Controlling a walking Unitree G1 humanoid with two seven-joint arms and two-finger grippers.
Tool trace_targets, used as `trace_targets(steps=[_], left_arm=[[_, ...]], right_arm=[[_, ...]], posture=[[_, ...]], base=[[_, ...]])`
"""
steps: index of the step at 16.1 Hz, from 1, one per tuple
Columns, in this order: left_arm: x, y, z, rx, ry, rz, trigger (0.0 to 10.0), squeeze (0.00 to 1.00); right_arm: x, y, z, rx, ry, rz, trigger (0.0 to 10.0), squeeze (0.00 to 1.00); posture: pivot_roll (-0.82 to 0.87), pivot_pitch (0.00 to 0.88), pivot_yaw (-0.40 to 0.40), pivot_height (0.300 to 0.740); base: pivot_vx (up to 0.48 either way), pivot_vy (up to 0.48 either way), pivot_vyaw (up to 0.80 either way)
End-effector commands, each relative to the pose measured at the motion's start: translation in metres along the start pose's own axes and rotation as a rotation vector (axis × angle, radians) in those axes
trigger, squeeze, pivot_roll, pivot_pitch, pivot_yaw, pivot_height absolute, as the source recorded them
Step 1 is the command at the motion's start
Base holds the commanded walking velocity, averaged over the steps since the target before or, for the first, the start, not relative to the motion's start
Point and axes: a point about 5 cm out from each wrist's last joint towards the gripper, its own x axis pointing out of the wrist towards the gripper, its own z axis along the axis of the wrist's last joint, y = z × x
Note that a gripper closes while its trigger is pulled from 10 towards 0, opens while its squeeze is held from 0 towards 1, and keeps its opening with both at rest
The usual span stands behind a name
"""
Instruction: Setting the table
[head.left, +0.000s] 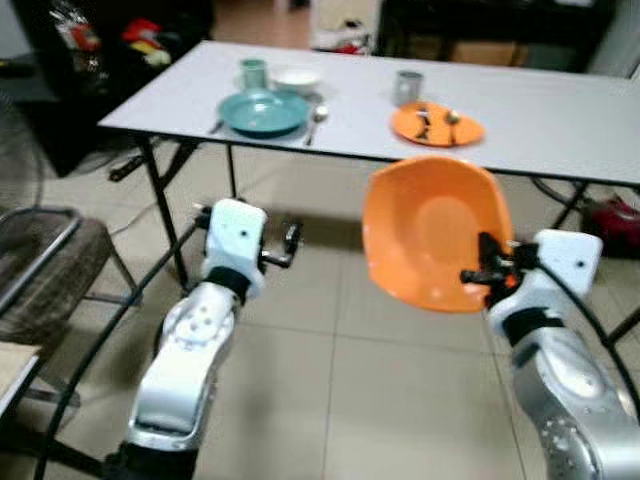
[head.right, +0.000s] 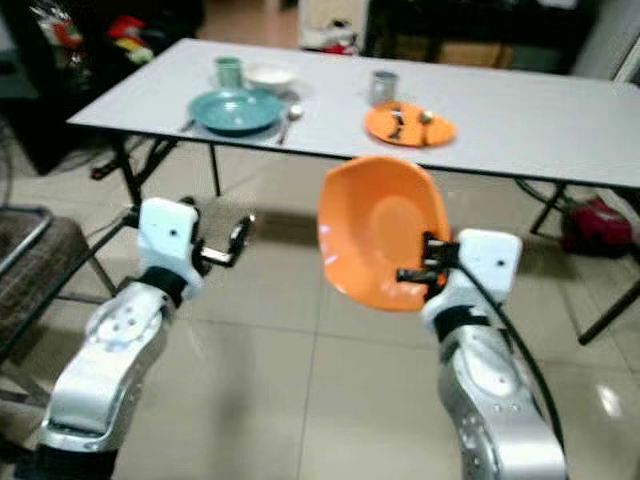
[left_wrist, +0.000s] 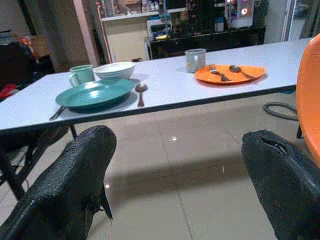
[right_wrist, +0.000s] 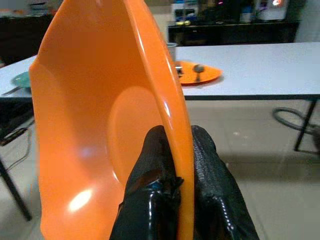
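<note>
Right wrist view: right gripper pinches orange bowl rim, bowl on edge.
Bowl place: above floor, short of white table.
Left gripper: fingers spread, holding nothing.
Table, 12 o'clock: orange plate; 11 o'clock: teal plate.

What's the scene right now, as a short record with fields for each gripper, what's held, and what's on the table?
right gripper: shut on the rim of the orange bowl, held on edge above the floor, short of the table
left gripper: open, holding nothing
table: teal plate, white bowl, green mug, spoon, orange plate with cutlery, grey cup
</note>
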Motion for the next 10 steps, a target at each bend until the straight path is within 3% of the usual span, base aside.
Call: trace_targets(steps=[1,4,10], left_arm=[[0.0,0.0026,0.0027,-0.006,-0.015,0.005,10.0,0.0],[-0.0006,0.0029,0.0028,-0.024,-0.021,0.004,10.0,0.0],[-0.0011,0.0019,0.002,-0.026,-0.024,-0.009,10.0,0.0]], right_arm=[[0.0016,0.0041,0.01,0.008,-0.051,0.029,10.0,0.0],[0.0038,0.0046,0.0109,0.024,-0.053,0.031,10.0,0.0],[0.0053,-0.0028,0.0118,0.049,-0.053,-0.021,10.0,0.0]], posture=[[0.0,0.0,-0.023,0.74],[0.0,0.0,-0.026,0.74],[0.0,0.0,-0.02,0.74]], base=[[0.0,0.0,0.0],[0.0,0.0,0.0],[0.242,0.0,-0.79]])
